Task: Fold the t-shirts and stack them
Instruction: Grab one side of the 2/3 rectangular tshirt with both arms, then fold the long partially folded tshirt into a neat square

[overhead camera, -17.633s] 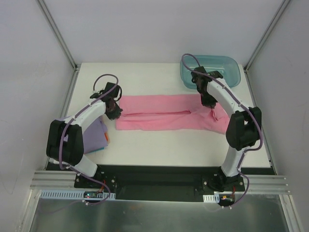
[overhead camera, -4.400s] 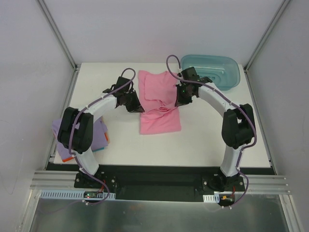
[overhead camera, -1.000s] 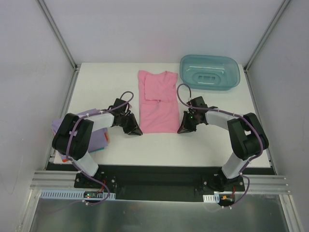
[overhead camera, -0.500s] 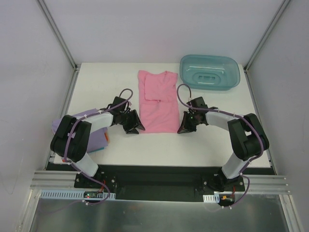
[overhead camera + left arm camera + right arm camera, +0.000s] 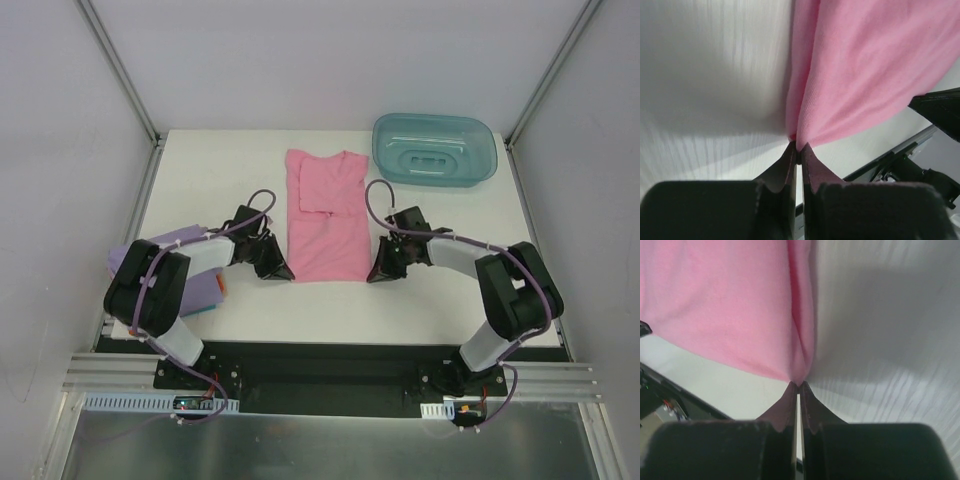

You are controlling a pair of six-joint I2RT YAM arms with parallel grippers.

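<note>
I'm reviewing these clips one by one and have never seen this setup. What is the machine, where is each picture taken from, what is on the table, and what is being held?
The machine is two robot arms bolted at the near edge of a white table. One picture looks down from above; the other two come from cameras on each wrist, looking along that arm's own jaws.

A pink t-shirt, folded into a long strip, lies in the middle. A teal plastic tub sits at the far right corner. A lavender t-shirt lies at the left edge, partly under the left arm.

The left gripper and right gripper each pinch a near corner of the pink shirt, jaws shut on the cloth.
</note>
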